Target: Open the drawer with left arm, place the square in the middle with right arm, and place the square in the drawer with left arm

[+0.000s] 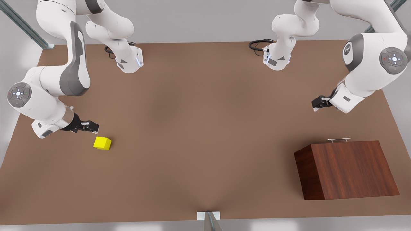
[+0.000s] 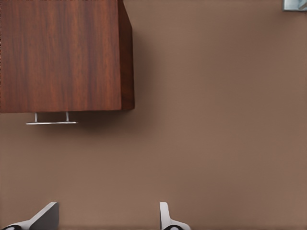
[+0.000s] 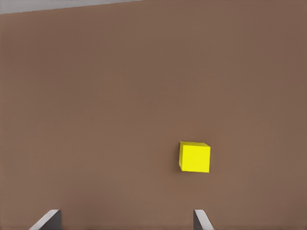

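Right gripper point(image 1: 93, 127) hovers at the front view's left, fingers apart with nothing between them, just beside the square point(image 1: 102, 143). The square rests on the counter point(image 1: 199, 128), well apart from the cabinet point(image 1: 346, 170). Left gripper point(image 1: 316, 104) hangs at the front view's right, above bare counter near the cabinet, fingers point(image 2: 165, 218) spread wide and empty. The drawer point(image 2: 60, 55) sits closed, its silver handle point(image 1: 338, 140) on the far edge, facing the left gripper.
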`<move>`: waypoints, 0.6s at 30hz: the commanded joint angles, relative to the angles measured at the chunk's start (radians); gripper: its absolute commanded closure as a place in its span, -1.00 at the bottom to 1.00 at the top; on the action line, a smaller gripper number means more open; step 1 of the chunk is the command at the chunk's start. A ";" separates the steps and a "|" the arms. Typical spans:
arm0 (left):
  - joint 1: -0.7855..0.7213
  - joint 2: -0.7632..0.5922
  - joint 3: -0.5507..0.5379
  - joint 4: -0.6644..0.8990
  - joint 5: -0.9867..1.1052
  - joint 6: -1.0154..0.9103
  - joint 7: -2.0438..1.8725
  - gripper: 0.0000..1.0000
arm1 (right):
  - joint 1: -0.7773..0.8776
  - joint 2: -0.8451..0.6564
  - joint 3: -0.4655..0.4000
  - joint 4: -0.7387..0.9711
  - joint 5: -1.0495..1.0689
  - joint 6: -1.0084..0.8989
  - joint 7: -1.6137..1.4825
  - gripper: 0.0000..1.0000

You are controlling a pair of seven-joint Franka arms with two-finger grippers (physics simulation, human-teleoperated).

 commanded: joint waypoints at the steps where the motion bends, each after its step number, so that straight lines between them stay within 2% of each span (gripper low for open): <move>1: -0.001 0.001 0.000 -0.001 0.001 -0.006 0.000 -1.00 | 0.000 0.000 0.000 -0.001 0.000 0.002 0.000 -1.00; 3: -0.001 0.000 0.009 -0.059 0.001 -0.011 -0.006 -1.00 | 0.000 0.000 0.000 -0.001 0.000 0.005 0.000 -1.00; 5: -0.001 -0.015 0.014 -0.189 0.001 0.057 -0.325 -1.00 | 0.000 0.003 0.000 -0.009 0.000 0.014 0.000 -1.00; 7: -0.001 -0.075 0.048 -0.405 0.007 0.284 -0.807 -1.00 | -0.015 0.037 0.000 -0.060 -0.002 0.097 -0.003 -1.00; 9: -0.001 -0.106 0.100 -0.537 0.012 0.471 -1.104 -1.00 | -0.008 0.044 0.000 -0.207 -0.003 0.284 -0.002 -1.00; 13: 0.002 -0.129 0.186 -0.725 0.012 0.857 -1.163 -1.00 | 0.020 0.081 0.008 -0.406 -0.003 0.534 0.043 -1.00; 18: 0.036 -0.101 0.186 -0.757 0.010 0.946 -1.289 -1.00 | 0.021 0.118 0.008 -0.454 -0.003 0.512 0.114 -1.00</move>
